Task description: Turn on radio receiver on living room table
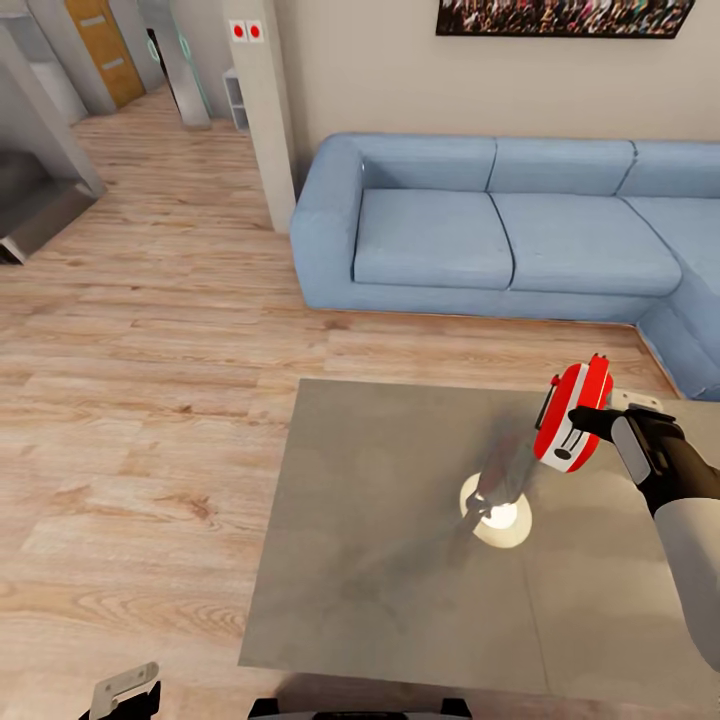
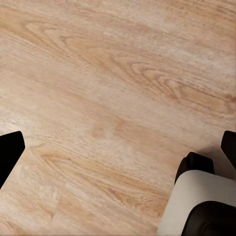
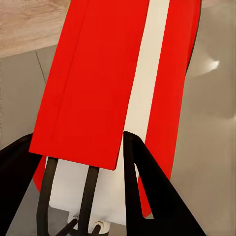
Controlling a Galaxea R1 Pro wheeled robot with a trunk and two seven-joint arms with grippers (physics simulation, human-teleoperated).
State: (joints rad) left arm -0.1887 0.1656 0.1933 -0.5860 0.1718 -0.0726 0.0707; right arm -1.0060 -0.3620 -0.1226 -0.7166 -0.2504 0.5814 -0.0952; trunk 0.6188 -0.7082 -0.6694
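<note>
The red radio receiver (image 1: 573, 412), thin and seen edge-on with white and black trim, hangs tilted above the right part of the glossy grey table (image 1: 380, 520). My right gripper (image 1: 590, 420) is shut on it from the right. In the right wrist view the radio (image 3: 108, 73) stands between the black fingers (image 3: 147, 191), with my right gripper (image 3: 76, 142) clamped on its lower end. Its dial face is hidden. My left gripper (image 1: 125, 692) hangs low at the near left, over wood floor. In the left wrist view my left gripper (image 2: 118, 152) is open with nothing between its fingertips.
A light-blue corner sofa (image 1: 480, 230) runs behind the table and wraps round its far right. A framed crowd picture (image 1: 565, 15) hangs above it. A white pillar (image 1: 262, 110) stands left of the sofa. Light wood floor (image 1: 140, 400) spreads to the left. A lamp glare (image 1: 500, 518) shows on the tabletop.
</note>
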